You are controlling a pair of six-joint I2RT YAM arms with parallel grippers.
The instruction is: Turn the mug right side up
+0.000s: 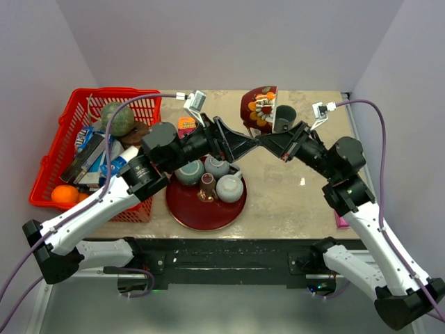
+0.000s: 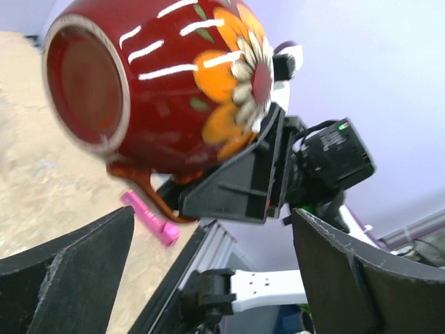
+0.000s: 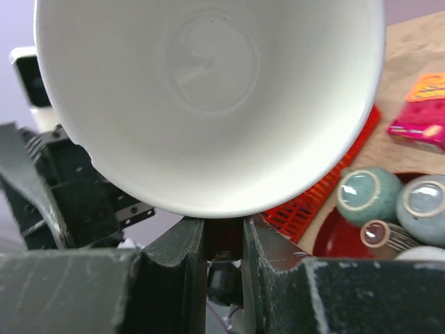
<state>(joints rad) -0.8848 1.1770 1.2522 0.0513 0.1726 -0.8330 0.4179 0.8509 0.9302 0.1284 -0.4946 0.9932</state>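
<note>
The red mug [image 1: 261,108] with an orange and white flower is held in the air over the back of the table, lying on its side. My right gripper [image 1: 269,142] is shut on its handle; in the right wrist view the white inside [image 3: 208,90] fills the frame above the gripper [image 3: 222,226]. In the left wrist view the mug [image 2: 181,83] shows its base at the left and its handle underneath. My left gripper [image 1: 245,145] is open and empty just below and left of the mug, its jaws wide apart [image 2: 212,216].
A red basket [image 1: 76,104] full of items stands at the left. A dark red tray [image 1: 201,212] with several small pots lies in front of the arms. A black cup [image 1: 286,115] stands behind the mug. A pink object [image 2: 149,219] lies at the right table edge.
</note>
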